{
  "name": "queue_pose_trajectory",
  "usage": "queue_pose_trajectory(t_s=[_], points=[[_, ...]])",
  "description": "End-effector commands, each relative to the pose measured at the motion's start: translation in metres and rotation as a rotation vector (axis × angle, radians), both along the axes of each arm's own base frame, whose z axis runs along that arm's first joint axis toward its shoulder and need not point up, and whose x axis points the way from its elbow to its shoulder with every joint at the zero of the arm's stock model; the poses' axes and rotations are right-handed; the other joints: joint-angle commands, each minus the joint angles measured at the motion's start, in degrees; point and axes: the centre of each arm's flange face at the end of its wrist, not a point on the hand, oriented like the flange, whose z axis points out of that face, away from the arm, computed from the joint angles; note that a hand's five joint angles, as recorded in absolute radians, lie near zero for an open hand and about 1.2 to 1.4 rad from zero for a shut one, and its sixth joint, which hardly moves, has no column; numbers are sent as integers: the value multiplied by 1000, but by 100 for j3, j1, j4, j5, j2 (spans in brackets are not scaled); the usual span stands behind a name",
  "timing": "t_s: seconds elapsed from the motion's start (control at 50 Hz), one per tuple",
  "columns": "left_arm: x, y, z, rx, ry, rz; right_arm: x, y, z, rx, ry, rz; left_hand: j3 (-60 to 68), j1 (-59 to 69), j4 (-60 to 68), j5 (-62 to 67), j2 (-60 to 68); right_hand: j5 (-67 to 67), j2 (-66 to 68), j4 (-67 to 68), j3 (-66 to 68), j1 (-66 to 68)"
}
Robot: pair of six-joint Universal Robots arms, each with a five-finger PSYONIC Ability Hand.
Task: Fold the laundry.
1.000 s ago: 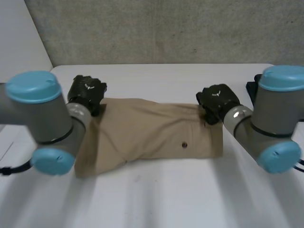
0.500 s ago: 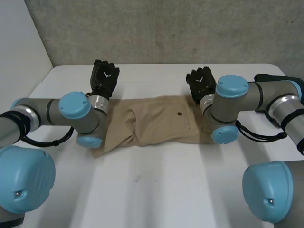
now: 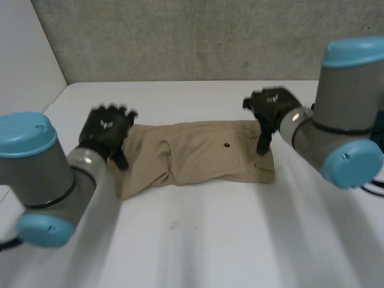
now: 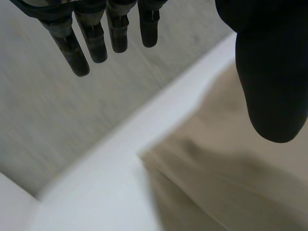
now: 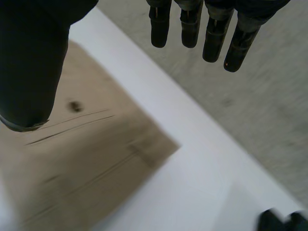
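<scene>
Around garment edges, white table

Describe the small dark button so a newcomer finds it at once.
Start at the white table; across its middle lies a folded beige cloth garment. The small round dark button sits nearer its right end, the only dark dot on plain cloth.

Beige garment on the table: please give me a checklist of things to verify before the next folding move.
1. Is the left hand open and holding nothing: ok.
2. Is the right hand open and holding nothing: ok.
3. Is one hand at each end of the beige garment: ok.
4. Does the garment lie smooth: not ok, folds and creases near the left hand.
5. Is the garment fully on the table: ok.
6. Are either hand's fingers touching the cloth: no.
</scene>
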Motion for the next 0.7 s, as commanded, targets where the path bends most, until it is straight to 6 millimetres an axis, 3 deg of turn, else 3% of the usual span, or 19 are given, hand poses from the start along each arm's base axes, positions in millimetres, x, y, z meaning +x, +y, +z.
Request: queue_pose_trajectory(t_s=[0.02, 0.18, 0.28, 0.36, 0.56, 0.7], points=[[18, 37, -27, 344, 99, 41, -20, 22, -59, 205, -78, -16, 1582, 1663, 1620, 1556, 1576, -155, -56, -150, -24, 36], [14, 11, -49, 282, 121, 59, -24, 27, -84, 211, -103, -33, 1699, 1780, 1737, 1673, 1693, 369, 467, 374, 500, 560], [13, -7, -65, 257, 124, 93, -23, 22, -93, 181, -114, -37, 4719, 4800, 4757, 4693, 4713, 537, 636, 542, 668, 728], [13, -15, -63, 222, 97, 112, -21, 18, -102, 174, -116, -35, 6237, 6318, 6275, 6212, 6232, 1042, 1140, 1047, 1173, 1233], [18, -35, -49, -12, -82, 110, -16, -1, -119, 124, -108, -74, 6326, 6407, 6364, 6300, 6320, 2117, 2216, 2122, 2248, 2308], [21, -41, -53, -63, -180, 105, -14, -10, -125, 105, -95, -104, 5906, 5987, 5944, 5880, 5901, 2740, 2839, 2745, 2871, 2931]])
